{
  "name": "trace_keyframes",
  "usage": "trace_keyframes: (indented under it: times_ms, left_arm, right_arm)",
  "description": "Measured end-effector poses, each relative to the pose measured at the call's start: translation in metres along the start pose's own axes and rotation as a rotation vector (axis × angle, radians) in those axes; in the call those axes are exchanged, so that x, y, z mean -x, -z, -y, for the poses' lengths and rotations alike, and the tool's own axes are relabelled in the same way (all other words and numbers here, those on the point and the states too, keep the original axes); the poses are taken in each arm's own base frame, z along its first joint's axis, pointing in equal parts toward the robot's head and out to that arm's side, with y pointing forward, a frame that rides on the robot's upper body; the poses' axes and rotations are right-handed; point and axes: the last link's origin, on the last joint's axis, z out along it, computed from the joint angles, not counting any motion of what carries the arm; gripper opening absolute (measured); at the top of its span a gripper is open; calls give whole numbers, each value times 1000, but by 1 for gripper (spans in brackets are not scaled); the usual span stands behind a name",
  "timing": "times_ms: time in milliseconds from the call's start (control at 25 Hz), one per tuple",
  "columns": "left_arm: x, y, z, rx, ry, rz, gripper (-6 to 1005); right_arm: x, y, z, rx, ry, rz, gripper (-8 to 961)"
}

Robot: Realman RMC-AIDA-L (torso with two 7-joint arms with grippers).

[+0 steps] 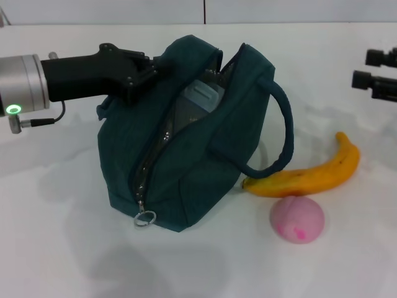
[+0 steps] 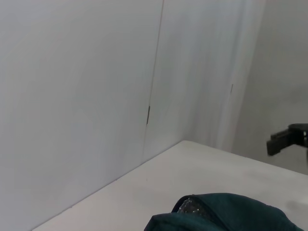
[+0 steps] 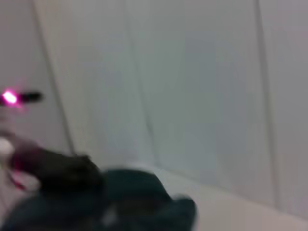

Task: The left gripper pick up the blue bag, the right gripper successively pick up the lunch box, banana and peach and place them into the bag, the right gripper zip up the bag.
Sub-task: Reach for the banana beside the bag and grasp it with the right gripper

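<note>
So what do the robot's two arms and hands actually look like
The left hand is matte black with angular, two-fingered linkage and visible screws, mounted on a silver cylindrical wrist. That wrist carries a glowing green ring light and a thin black cable looping to a small metal plug. The right hand is black too, showing only two stubby dark prongs at the head view's edge; its arm is out of frame.

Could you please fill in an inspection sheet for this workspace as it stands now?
Surface: white tabletop, bare in front.
Job's things: dark teal fabric bag upright, zipper open; clear plastic lunch box with pale blue lid inside it; yellow-orange banana and round pink peach on the table beside the bag.
Clutter: nothing seen.
Grippers: left claw shut on the bag's top edge; right claw at the head view's right edge, clear of everything.
Cables: thin wire at the left wrist.
Surroundings: plain white wall panels.
</note>
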Motion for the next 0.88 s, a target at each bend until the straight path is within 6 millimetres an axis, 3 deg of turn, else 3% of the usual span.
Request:
trace_keyframes:
  times_ms: [120, 240, 560, 880]
  left_arm:
    - [-1, -1, 0, 1, -7, 0, 51]
    - [0, -3, 1, -8, -15, -4, 51]
    - [-1, -8, 2, -3, -23, -8, 51]
    - [-2, -9, 2, -1, -26, -11, 52]
  right_arm:
    - [-1, 6, -3, -35, 11, -83, 659]
    - [1, 2, -10, 44, 21, -251, 717]
    - [19, -38, -15, 139, 156, -572, 874]
    - [33, -69, -23, 193, 300, -722, 873]
